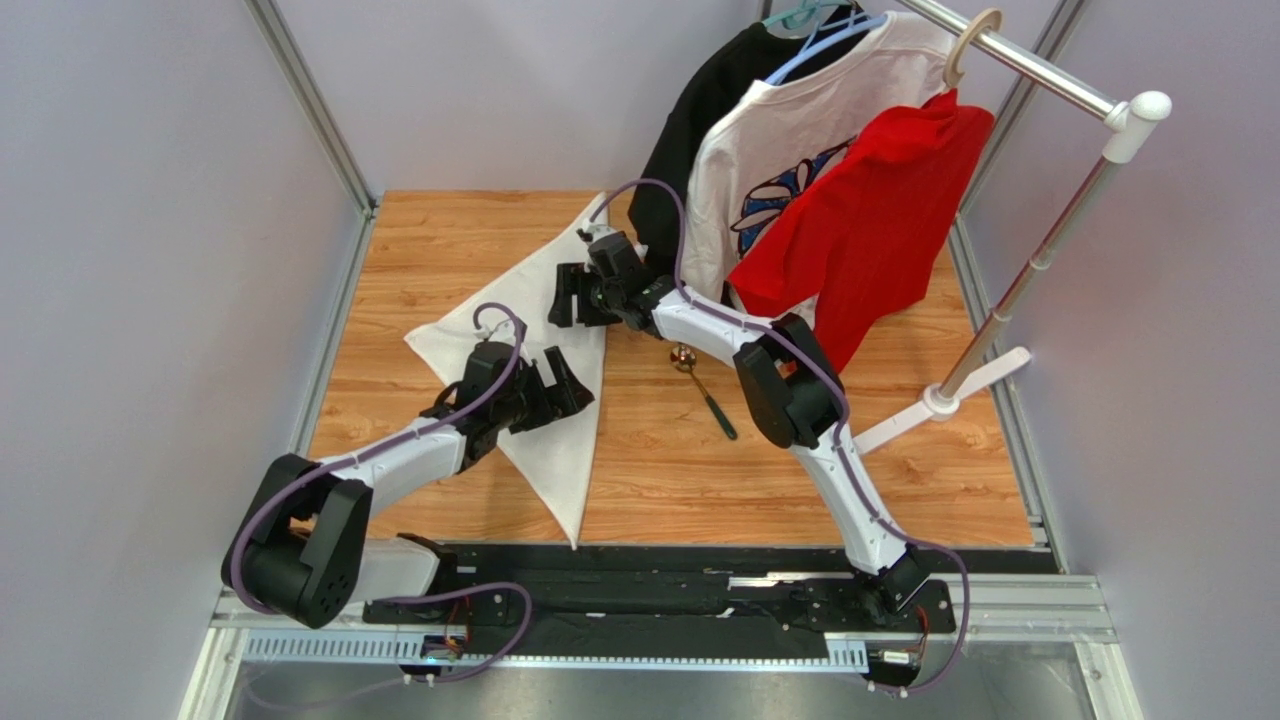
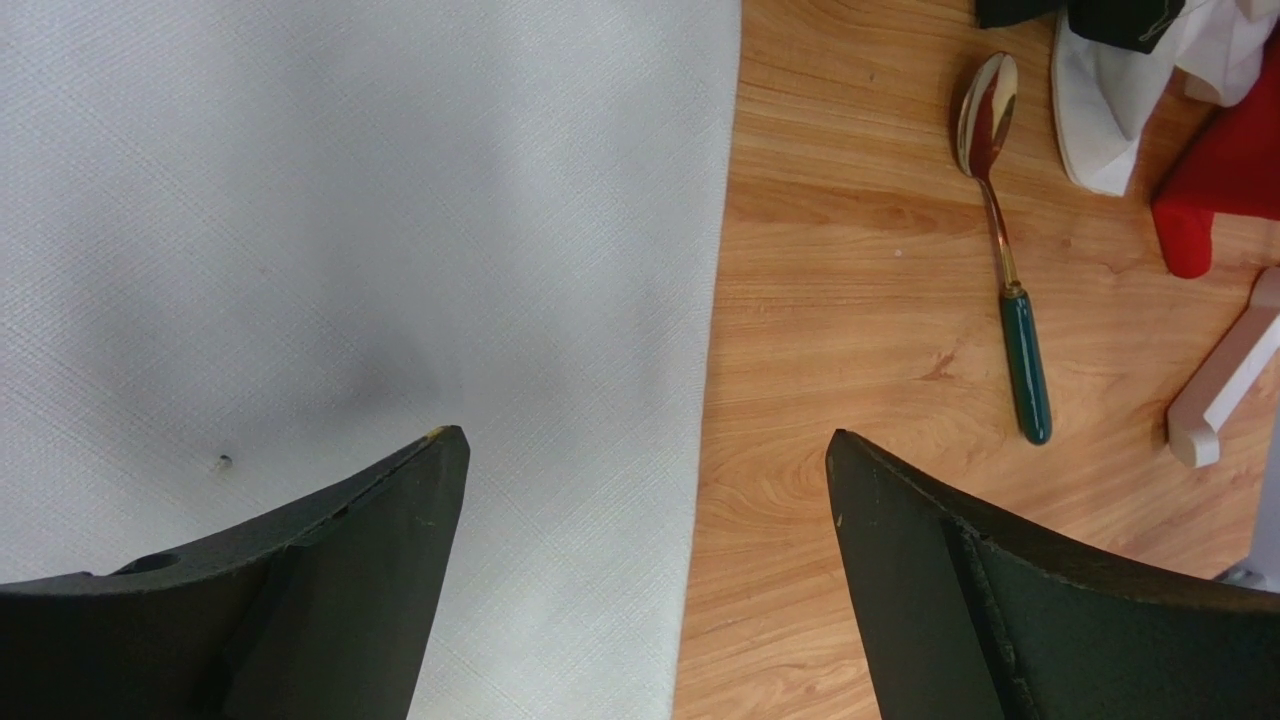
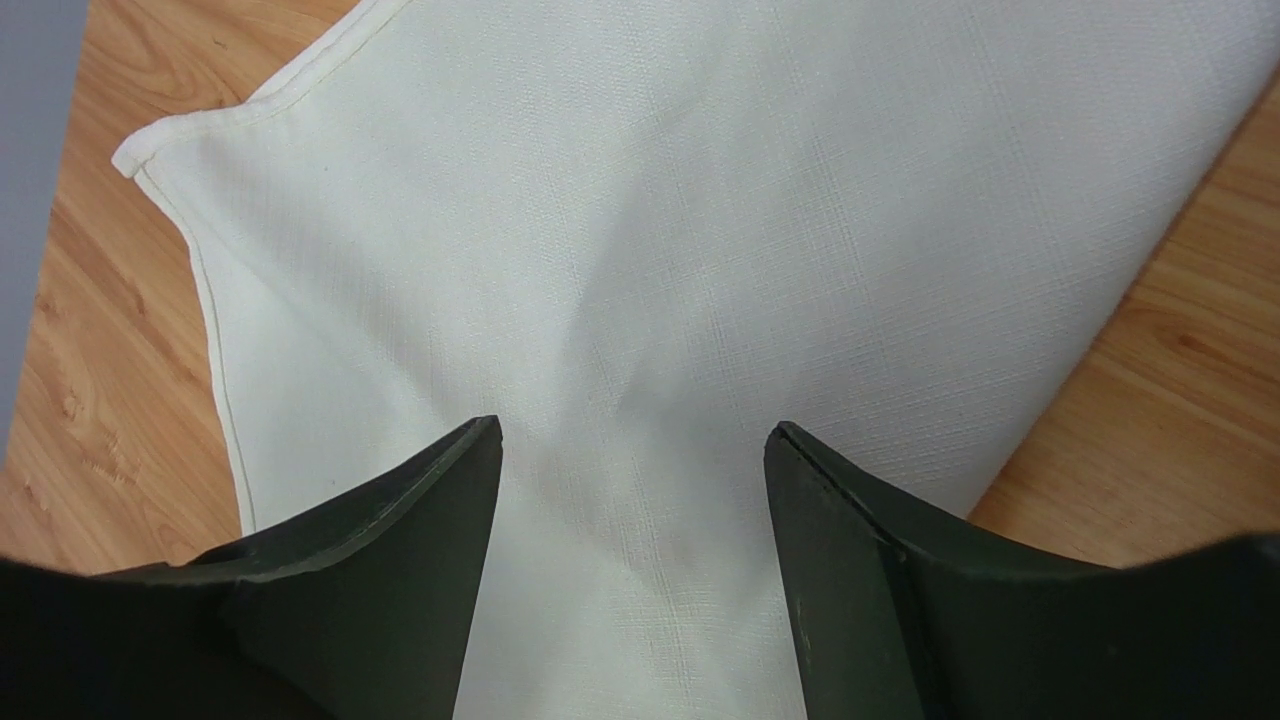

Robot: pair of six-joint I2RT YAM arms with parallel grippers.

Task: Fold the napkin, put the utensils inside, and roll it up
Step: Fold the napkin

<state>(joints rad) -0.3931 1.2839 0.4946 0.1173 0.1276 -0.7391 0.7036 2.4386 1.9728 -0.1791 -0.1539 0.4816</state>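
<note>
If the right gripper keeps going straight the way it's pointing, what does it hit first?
Probably the napkin. The right gripper points down at it, both open fingers over it with nothing in between; how far above it sits is unclear.

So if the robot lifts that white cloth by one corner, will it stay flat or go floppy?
Probably floppy: the napkin looks thin and lies folded flat with soft creases, so it would likely droop. It seems light too. Its woven texture should probably keep it from slipping.
</note>
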